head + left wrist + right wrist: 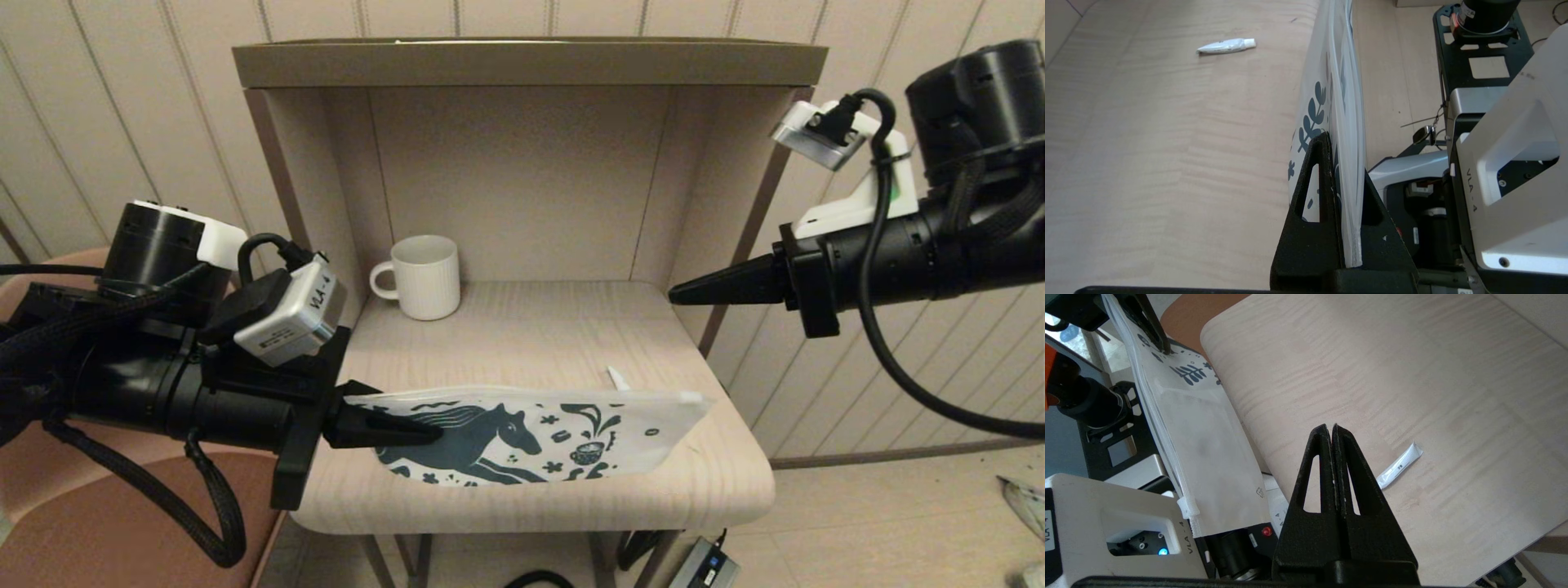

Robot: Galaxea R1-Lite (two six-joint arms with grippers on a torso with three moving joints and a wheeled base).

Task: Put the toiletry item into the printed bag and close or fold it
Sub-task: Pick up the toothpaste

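Clamped between the jaws of the left gripper [400, 426] is one end of the printed bag [539, 437] — the left wrist view shows both black fingers [1318, 179] pressed against the pouch's layered edge. From that grip the bag runs out toward the robot's right along the front of the table [718, 482], held on edge with the teal horse facing the head camera; whether its far end touches the wood I cannot quite tell. Just behind the bag's top edge, the toiletry item [618, 378] lies flat on the table, outside the bag and apart from both grippers. Over the table's right side, the right gripper [678, 294] hangs in the air with its jaws pressed together on nothing — the small white tube lies below it. At the back left stands a white ribbed mug [420, 276].
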